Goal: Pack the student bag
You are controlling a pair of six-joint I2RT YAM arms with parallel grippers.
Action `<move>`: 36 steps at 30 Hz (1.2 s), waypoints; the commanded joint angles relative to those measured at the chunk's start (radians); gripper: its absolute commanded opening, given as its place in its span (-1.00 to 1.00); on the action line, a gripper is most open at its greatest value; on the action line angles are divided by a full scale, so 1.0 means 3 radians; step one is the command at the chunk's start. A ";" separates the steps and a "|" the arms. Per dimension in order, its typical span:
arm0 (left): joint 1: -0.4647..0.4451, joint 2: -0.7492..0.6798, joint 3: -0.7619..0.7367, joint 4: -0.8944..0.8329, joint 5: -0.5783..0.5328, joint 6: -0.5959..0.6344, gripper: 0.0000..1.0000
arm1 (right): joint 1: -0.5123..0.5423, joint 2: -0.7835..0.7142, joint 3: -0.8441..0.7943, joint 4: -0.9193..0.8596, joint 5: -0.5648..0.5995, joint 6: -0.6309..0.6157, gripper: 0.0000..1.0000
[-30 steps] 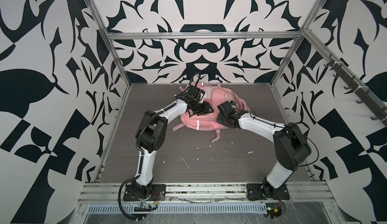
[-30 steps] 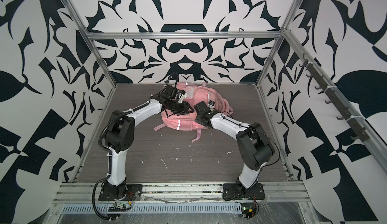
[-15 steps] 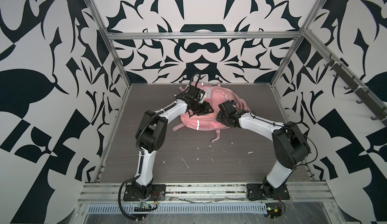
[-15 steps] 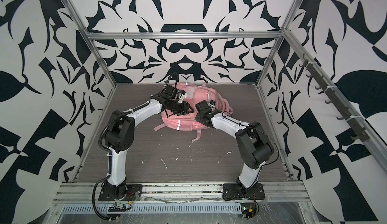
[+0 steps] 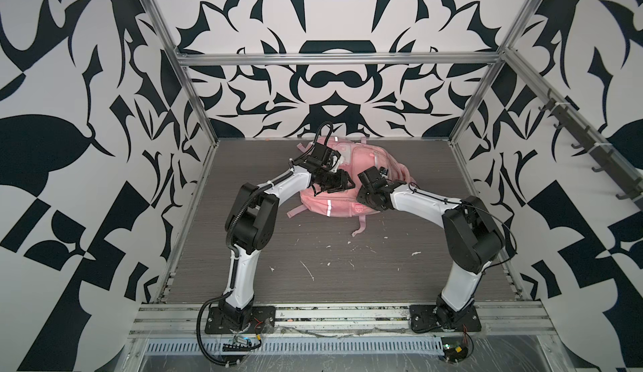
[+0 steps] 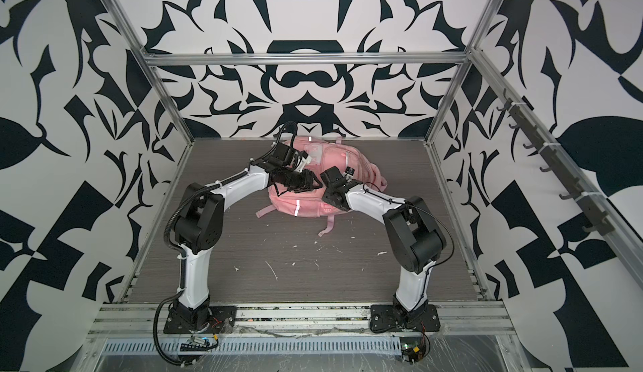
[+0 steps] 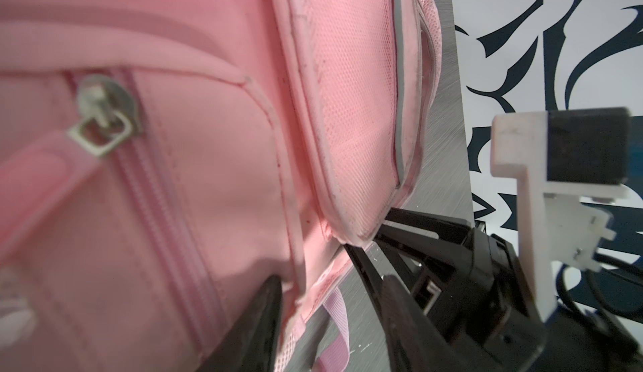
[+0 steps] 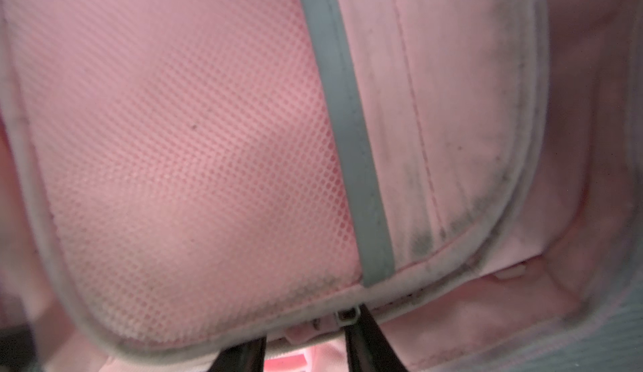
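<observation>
The student bag, a pink backpack with silver strips, lies at the back middle of the table. My left gripper hangs over its near left part, open. One finger rests on the fabric, and the bag's edge with a thin strap lies between the jaws. My right gripper stands open against the rim of a padded mesh panel. A zip slider sits by one finger, and a pink tab lies between the jaws.
Two loose pink straps trail from the bag onto the grey table. White scraps dot the table's front half. Patterned walls and metal posts close it in, and a rail of hooks runs along the right wall.
The right arm has edged slightly towards the bag. The left arm and the bag have not visibly moved.
</observation>
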 commanded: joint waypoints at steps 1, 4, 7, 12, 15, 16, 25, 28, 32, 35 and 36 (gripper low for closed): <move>0.0032 0.0044 -0.0166 -0.0178 0.0010 0.0020 0.00 | -0.0024 -0.0130 -0.0034 -0.0103 0.0282 -0.0062 -0.27; 0.0053 0.0027 -0.0199 -0.0162 0.0015 0.0016 0.00 | -0.0024 -0.0295 -0.0183 -0.0084 0.0329 -0.0076 -0.35; 0.0070 0.0025 -0.0211 -0.0153 0.0013 0.0013 0.00 | -0.0025 -0.0416 -0.0291 -0.0052 0.0322 -0.0115 -0.47; 0.0078 0.0041 -0.0175 -0.0155 0.0012 -0.0010 0.00 | -0.0026 -0.0506 -0.0325 -0.0093 0.0257 -0.0247 -0.69; 0.0078 0.0052 -0.0144 -0.0166 0.0010 -0.0014 0.00 | -0.0023 -0.0516 -0.0324 -0.0109 0.0247 -0.0366 -0.86; 0.0077 0.0058 -0.0138 -0.0170 0.0011 -0.0017 0.00 | -0.0023 -0.0508 -0.0320 -0.0113 0.0245 -0.0409 -0.88; 0.0079 0.0048 -0.0138 -0.0172 0.0010 -0.0017 -0.01 | -0.0038 -0.0429 -0.0269 -0.0083 0.0135 -0.0679 -0.35; 0.0080 0.0048 -0.0153 -0.0174 0.0002 -0.0015 0.00 | -0.0038 -0.0342 -0.0223 -0.0069 0.0071 -0.0736 -0.34; 0.0081 0.0039 -0.0156 -0.0173 -0.0004 -0.0020 -0.01 | -0.0040 -0.0208 -0.0155 -0.0045 -0.0016 -0.0819 -0.36; 0.0079 0.0035 -0.0161 -0.0179 -0.0010 -0.0020 -0.01 | -0.0048 -0.0144 -0.0140 -0.0007 -0.0057 -0.0844 -0.42; 0.0079 0.0037 -0.0159 -0.0178 -0.0009 -0.0021 0.00 | -0.0053 -0.0129 -0.0131 -0.0015 -0.0054 -0.0852 -0.46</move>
